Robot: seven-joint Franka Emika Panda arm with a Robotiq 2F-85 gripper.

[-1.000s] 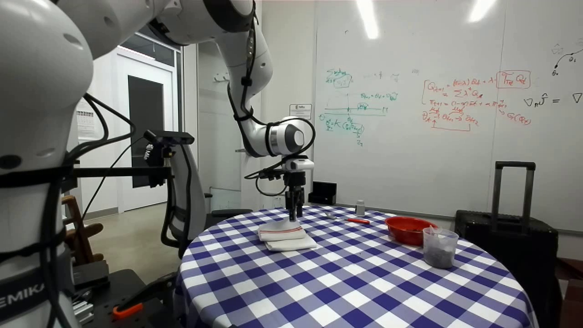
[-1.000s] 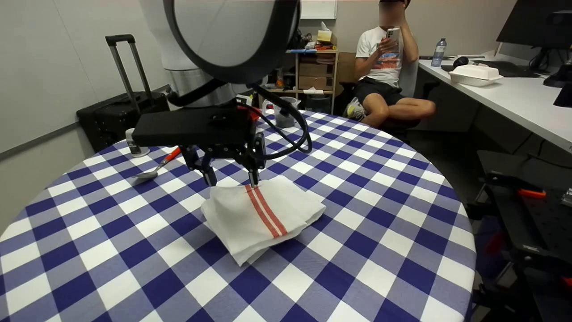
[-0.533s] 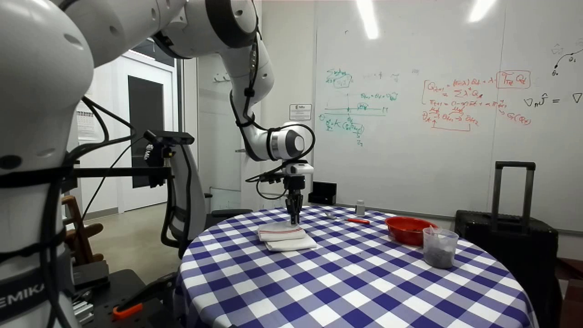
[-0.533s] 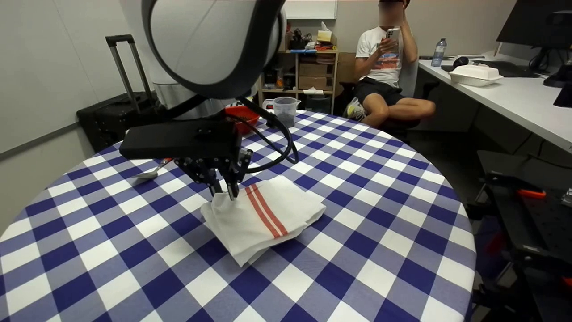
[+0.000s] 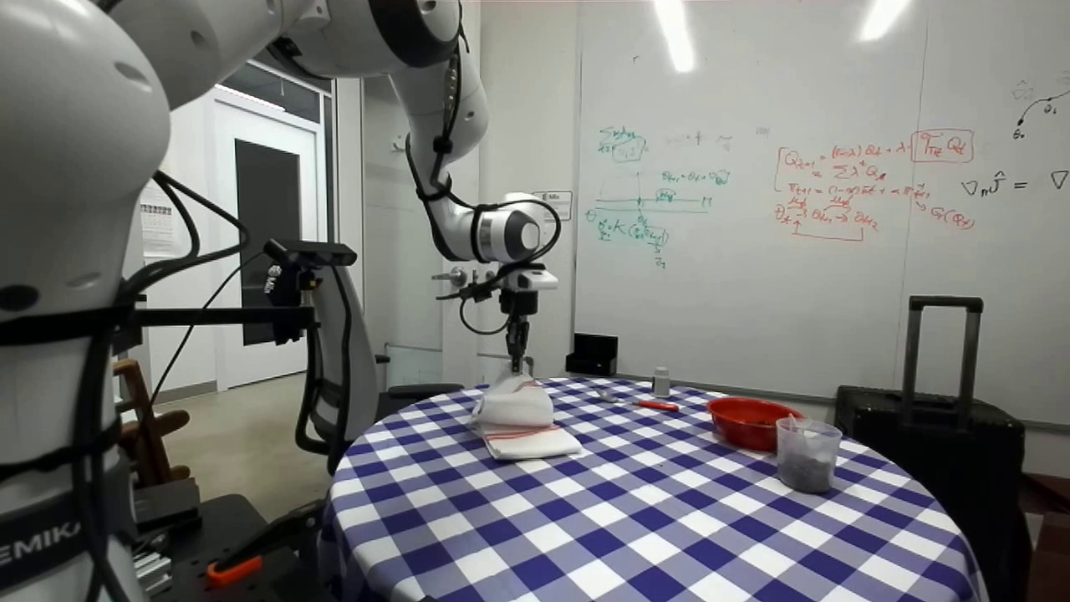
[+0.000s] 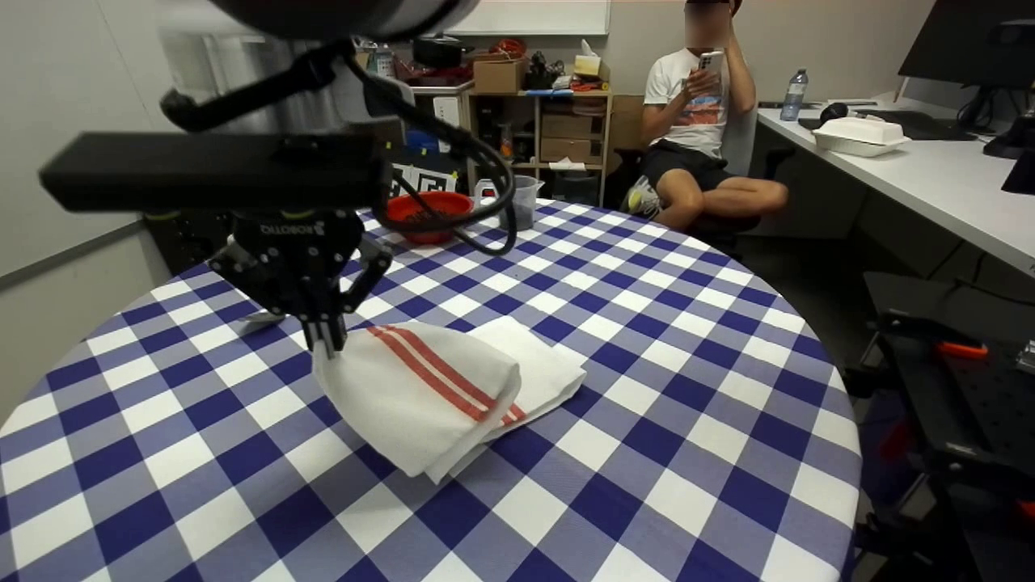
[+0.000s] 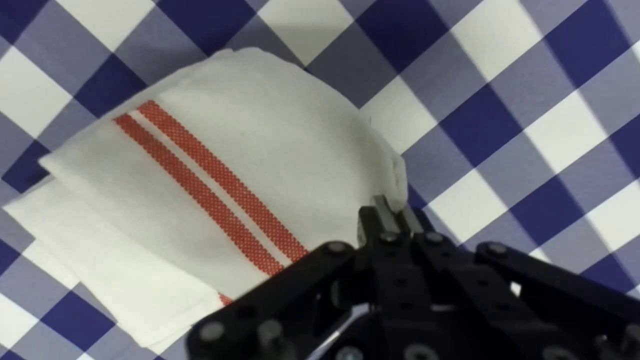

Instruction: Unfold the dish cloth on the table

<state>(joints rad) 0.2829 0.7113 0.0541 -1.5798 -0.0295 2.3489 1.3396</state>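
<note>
The white dish cloth (image 6: pixel 404 396) with red stripes is partly folded on the table (image 6: pixel 687 404). One corner of its upper layer is raised off the table, and my gripper (image 6: pixel 327 343) is shut on it. In the wrist view a pinched fold of the cloth (image 7: pixel 280 145) sticks out between the gripper (image 7: pixel 397 212) fingertips. The lower layers still lie flat on the checked cover, showing beyond the lifted part. From the side, in an exterior view, the cloth (image 5: pixel 518 407) slopes up to the gripper (image 5: pixel 517 366) above the far left of the table.
A red bowl (image 5: pixel 744 426) and a clear jug (image 5: pixel 807 464) with dark contents stand toward the table's other side. A red-handled utensil (image 5: pixel 656 405) and a small shaker (image 5: pixel 661 382) are near the back edge. A person (image 6: pixel 695 121) sits beyond the table.
My gripper came down on the cloth's edge and its fingers closed there. It has since risen, drawing the upper layer up and away from the layers beneath.
</note>
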